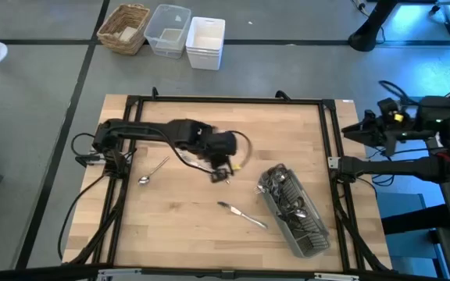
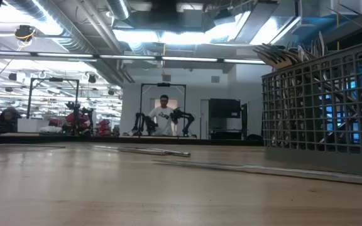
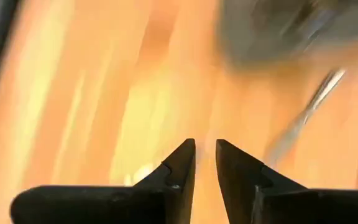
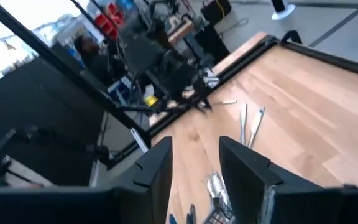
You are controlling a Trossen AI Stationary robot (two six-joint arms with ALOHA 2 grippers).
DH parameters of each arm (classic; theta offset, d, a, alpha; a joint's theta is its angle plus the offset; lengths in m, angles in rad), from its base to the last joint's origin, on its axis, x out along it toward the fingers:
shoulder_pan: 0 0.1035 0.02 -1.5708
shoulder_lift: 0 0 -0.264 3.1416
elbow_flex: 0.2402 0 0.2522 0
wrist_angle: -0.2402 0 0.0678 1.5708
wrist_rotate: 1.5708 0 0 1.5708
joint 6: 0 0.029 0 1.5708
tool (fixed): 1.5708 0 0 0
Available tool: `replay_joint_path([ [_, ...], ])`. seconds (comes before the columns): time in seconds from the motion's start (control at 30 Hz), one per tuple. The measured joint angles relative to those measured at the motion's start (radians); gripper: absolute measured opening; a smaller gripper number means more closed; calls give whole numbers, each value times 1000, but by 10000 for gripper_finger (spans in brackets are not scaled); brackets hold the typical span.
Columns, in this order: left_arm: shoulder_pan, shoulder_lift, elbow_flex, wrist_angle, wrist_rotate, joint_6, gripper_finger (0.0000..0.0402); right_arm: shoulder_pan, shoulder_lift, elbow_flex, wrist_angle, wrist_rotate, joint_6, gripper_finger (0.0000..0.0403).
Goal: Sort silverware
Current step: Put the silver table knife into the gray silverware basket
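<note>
My left gripper point(image 1: 222, 176) hovers over the middle of the table, open by a narrow gap with nothing between the fingers point(image 3: 204, 149). A spoon point(image 1: 155, 170) lies flat to its left. A table knife point(image 1: 241, 213) lies flat nearer the front edge, and it also shows in the left wrist view point(image 3: 303, 118). The grey slatted caddy point(image 1: 291, 211) lies right of the gripper, with several pieces of silverware point(image 1: 283, 191) in it. My right gripper point(image 4: 194, 155) is open and waits off the table's right side.
A wicker basket point(image 1: 123, 27) and two white bins point(image 1: 186, 35) stand on the floor beyond the far edge. A black frame point(image 1: 225, 100) borders the table. The low view shows the caddy point(image 2: 322, 100) close by on the right and a person point(image 2: 163, 116) far behind.
</note>
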Motion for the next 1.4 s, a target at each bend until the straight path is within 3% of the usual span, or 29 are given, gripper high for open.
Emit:
replay_joint_path([
  [0.13,5,-6,-5,-370,2,-241,49,0,55,0,-2,-47,-39,134],
  [0.2,5,-8,-42,-455,23,-305,45,0,79,0,-8,-67,-57,134],
  [0.37,16,-78,-211,-312,176,-266,27,0,106,0,-32,-105,-105,134],
  [0.47,33,-131,-313,-246,185,-299,13,1,106,0,-57,-108,-115,134],
  [0.6,63,-186,-450,-30,180,-318,2,1,114,0,-81,-106,-115,134],
  [0.87,78,-193,-632,318,109,27,22,0,149,0,-74,-101,-119,134],
  [1.1,136,-184,-748,328,106,122,79,0,182,0,-74,-95,-120,134],
  [1.27,187,-184,-813,360,106,303,118,0,214,0,-73,-54,-120,134],
  [1.4,220,-183,-858,424,121,449,126,0,247,-1,-73,-52,-120,134],
])
